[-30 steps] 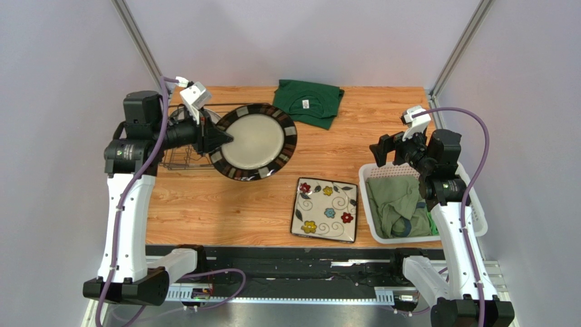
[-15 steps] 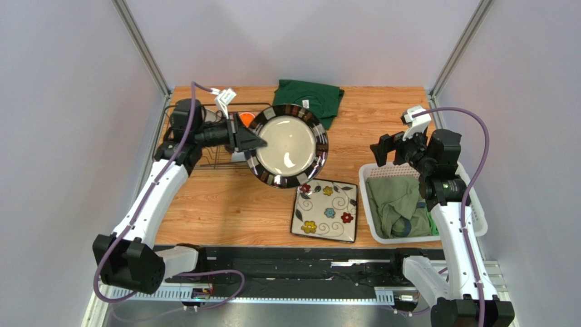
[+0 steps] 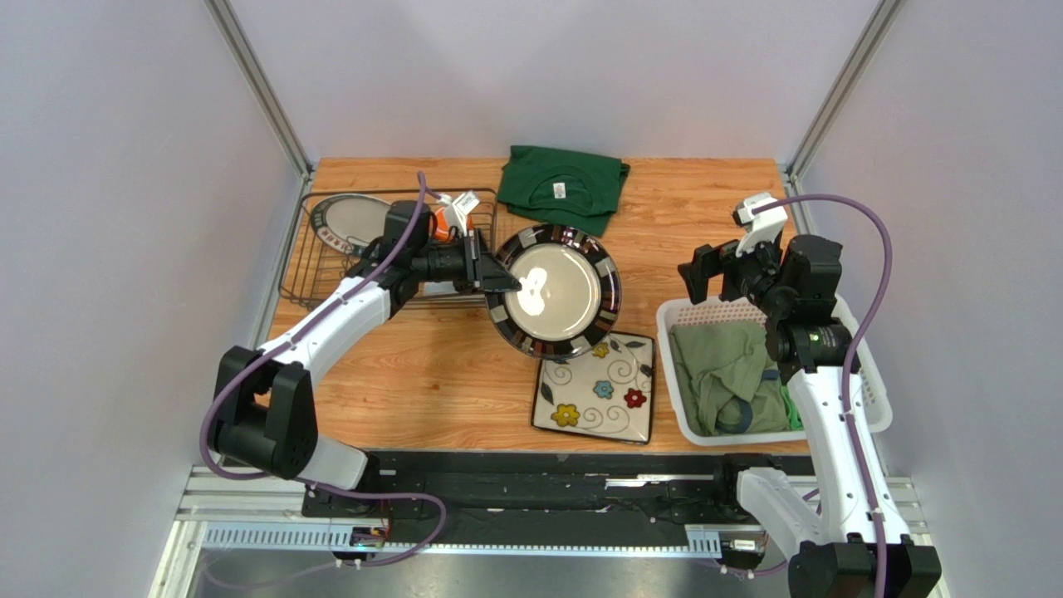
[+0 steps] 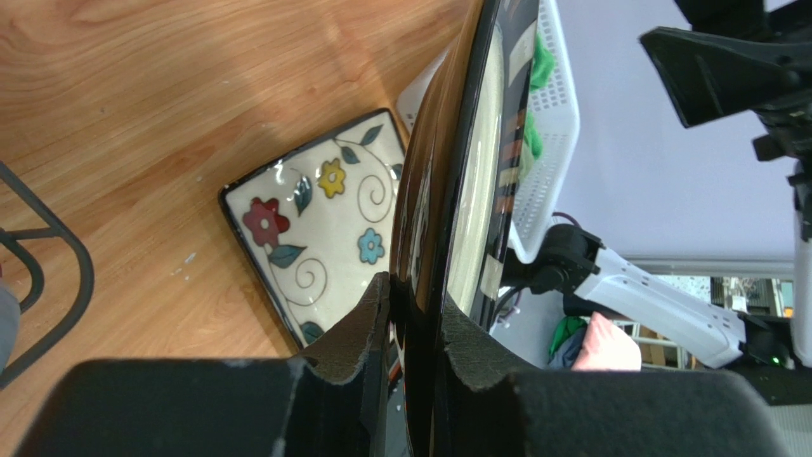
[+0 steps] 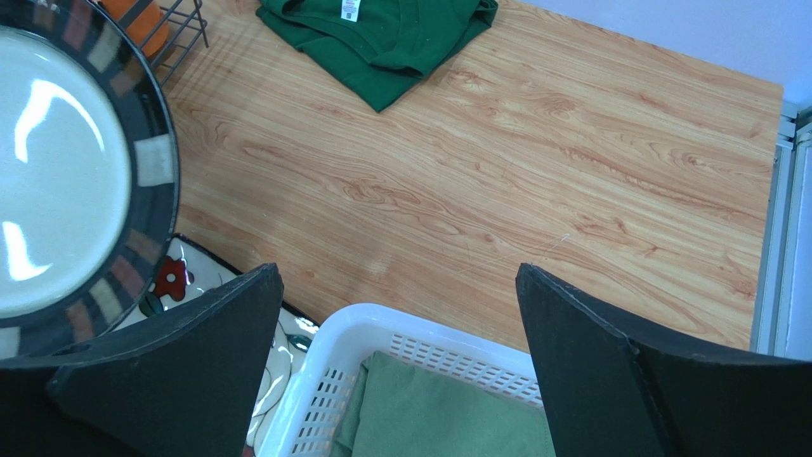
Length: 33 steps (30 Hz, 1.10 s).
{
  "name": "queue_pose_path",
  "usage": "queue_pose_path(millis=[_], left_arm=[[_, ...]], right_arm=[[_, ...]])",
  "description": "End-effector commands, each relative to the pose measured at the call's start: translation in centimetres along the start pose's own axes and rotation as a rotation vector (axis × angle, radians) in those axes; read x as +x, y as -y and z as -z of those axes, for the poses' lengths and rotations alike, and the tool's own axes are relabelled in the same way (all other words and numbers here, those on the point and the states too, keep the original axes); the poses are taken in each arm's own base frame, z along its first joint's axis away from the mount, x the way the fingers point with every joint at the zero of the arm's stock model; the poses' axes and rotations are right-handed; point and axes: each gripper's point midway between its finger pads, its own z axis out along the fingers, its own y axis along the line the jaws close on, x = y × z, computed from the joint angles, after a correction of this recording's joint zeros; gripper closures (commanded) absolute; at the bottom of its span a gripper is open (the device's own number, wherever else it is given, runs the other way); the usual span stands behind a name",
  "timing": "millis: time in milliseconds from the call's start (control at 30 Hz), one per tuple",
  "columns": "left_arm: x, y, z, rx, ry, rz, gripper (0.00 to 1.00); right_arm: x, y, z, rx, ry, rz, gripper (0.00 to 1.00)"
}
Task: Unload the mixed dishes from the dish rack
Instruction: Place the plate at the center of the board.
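My left gripper [image 3: 499, 284] is shut on the rim of the round dark-rimmed plate [image 3: 558, 292] and holds it tilted above the table, just beyond the square flowered plate [image 3: 594, 384]. In the left wrist view the pads [image 4: 367, 328] clamp the plate's edge [image 4: 457, 190], with the square plate [image 4: 314, 228] flat on the wood below. The dish rack [image 3: 300, 256] stands at the far left, holding a pale round dish [image 3: 343, 222] and the orange mug [image 3: 439, 224]. The dark blue mug is hidden. My right gripper [image 3: 711, 268] is open and empty above the white basket's far edge [image 5: 396, 286].
A white slatted laundry basket [image 3: 873, 399] with green cloth sits at the right, also in the right wrist view [image 5: 419, 343]. A folded dark green shirt [image 3: 562, 187] lies at the table's far edge. Metal frame posts rise at both far corners.
My left arm has reached out to the right, carrying the round plate from beside the rack to the table's middle, near the square plate. The right arm has not moved.
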Motion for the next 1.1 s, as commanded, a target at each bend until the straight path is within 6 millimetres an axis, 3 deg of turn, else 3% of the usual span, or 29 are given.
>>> queue_pose_path(millis=[0, 200, 467, 633, 1067], left_arm=[[-1.5, 4.2, -0.5, 0.136, 0.021, -0.12, 1.0], [-0.3, 3.6, -2.3, 0.131, -0.039, -0.128, 1.0], [2.5, 1.3, -4.3, 0.093, -0.124, -0.088, 1.0], [3.2, 0.3, -5.1, 0.076, -0.151, -0.077, 1.0], [6.1, -0.3, -7.2, 0.071, -0.244, -0.111, 1.0]], right_arm=[[-0.8, 0.5, 0.0, 0.015, 0.023, 0.031, 0.01], [-0.7, 0.4, 0.0, 0.01, 0.022, 0.03, 0.01], [-0.7, 0.4, -0.1, 0.009, 0.021, 0.028, 0.01], [-0.8, 0.4, 0.0, 0.009, 0.022, 0.032, 0.01], [-1.0, 0.2, 0.2, 0.001, 0.028, 0.032, 0.01]])
